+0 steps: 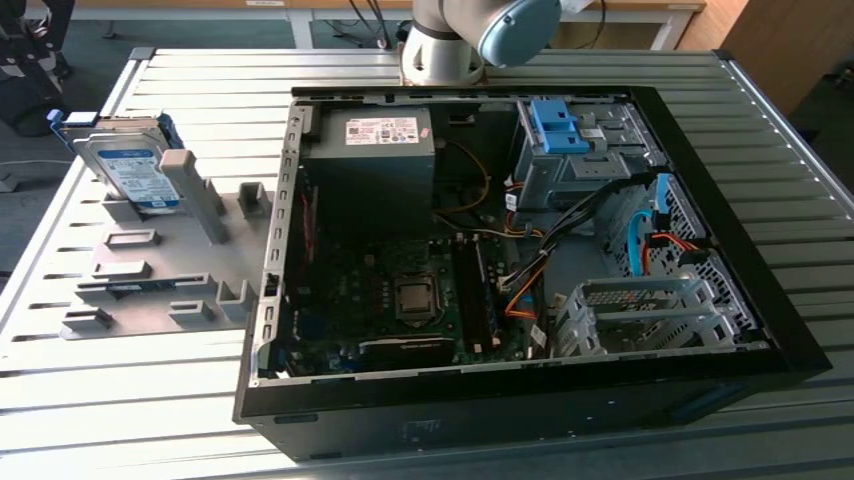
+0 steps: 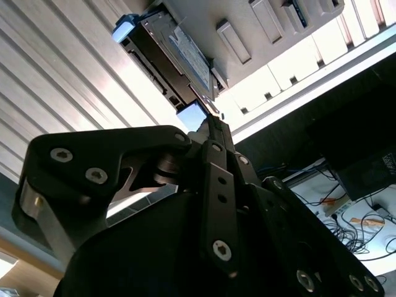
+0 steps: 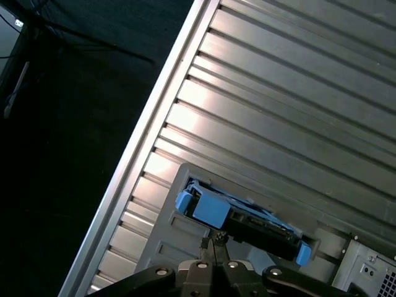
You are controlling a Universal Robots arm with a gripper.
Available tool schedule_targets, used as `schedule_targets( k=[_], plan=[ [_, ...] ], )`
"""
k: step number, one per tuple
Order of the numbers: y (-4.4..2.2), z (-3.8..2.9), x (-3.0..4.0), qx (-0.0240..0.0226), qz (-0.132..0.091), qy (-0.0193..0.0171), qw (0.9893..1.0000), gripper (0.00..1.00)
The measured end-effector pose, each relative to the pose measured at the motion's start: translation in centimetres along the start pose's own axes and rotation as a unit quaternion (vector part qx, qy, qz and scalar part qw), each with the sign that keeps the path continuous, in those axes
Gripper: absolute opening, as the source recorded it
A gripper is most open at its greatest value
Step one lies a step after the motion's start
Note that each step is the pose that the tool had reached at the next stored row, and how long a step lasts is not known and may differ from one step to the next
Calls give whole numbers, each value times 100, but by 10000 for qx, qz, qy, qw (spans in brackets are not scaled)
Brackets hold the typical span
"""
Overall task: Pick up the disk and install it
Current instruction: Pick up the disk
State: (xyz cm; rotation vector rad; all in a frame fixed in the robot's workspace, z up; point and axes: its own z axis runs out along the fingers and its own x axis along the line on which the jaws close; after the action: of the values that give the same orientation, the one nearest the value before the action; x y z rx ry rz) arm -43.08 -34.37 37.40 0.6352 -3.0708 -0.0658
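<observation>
Disk [image 1: 134, 170] stands on edge in grey stand [image 1: 174, 275] on the surface [image 1: 747, 130], beside open PC case [image 1: 534, 410]. We see claw [image 3: 213, 241] pressed together, aimed at it, not touching. Pushed down shut, we think it'd bump & tip the disk.

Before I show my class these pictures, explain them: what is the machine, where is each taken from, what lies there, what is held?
The machine is one robot arm with a gripper. The exterior view comes from a camera off the arm; both wrist views come from cameras riding on it. On the slatted metal table sit an open computer case and, on the exterior view's left, a grey rack. The disk, with blue side rails, stands propped in that rack. The gripper is shut and holds nothing; the disk lies ahead of it in both wrist views.
</observation>
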Motion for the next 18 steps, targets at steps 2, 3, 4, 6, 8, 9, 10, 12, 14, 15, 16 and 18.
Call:
schedule_targets(
  k=[2,3,4,6,8,9,10,12,14,15,16,18],
  plan=[
    [0,0,0,0,-8,1,10000,11],
    [0,0,0,0,-15,1,10000,11],
    [0,0,0,0,-16,1,10000,11],
    [0,0,0,0,-22,1,10000,11],
    [0,0,0,0,-42,2,10000,11],
    [0,0,0,0,-52,2,10000,11],
    [0,0,0,0,-59,2,10000,11],
    [0,0,0,0,-65,3,10000,11],
    [0,0,0,0,-69,3,10000,11],
    [0,0,0,0,-71,3,10000,11],
    [0,0,0,0,-74,3,10000,11],
    [0,0,0,0,-84,4,10000,11]
  ],
)
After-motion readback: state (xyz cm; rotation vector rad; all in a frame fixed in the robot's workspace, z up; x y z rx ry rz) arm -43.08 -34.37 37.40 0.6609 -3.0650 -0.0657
